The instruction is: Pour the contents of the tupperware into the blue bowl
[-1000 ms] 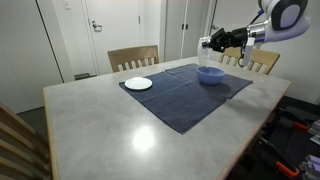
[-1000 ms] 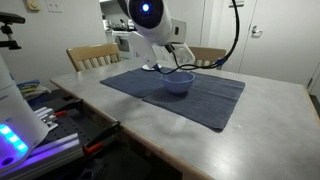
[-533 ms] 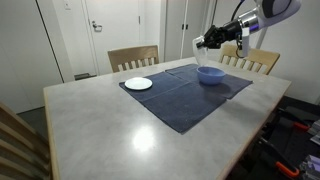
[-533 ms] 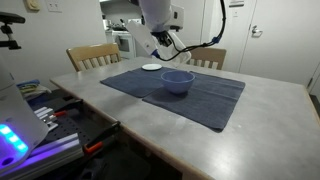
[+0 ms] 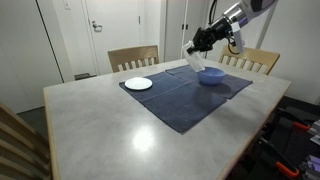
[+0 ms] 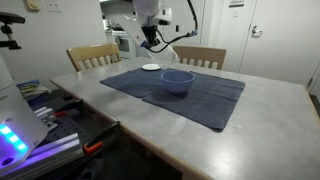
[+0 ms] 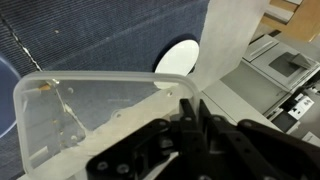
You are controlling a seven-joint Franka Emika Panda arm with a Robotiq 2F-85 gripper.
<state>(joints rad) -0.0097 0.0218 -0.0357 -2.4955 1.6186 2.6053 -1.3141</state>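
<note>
Gripper [image 7: 190, 108] clamped on one tupperware [image 7: 90, 120], aloft near one blue bowl [image 5: 210, 75]; one white plate [image 5: 139, 83] on cloth [image 5: 185, 100].

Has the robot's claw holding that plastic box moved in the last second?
Yes. In an exterior view the gripper, shut on the tupperware, has drawn away from the blue bowl, toward the white plate.

Grey table [image 5: 105, 125]; dark cloth [image 5: 180, 100] flat on it
</note>
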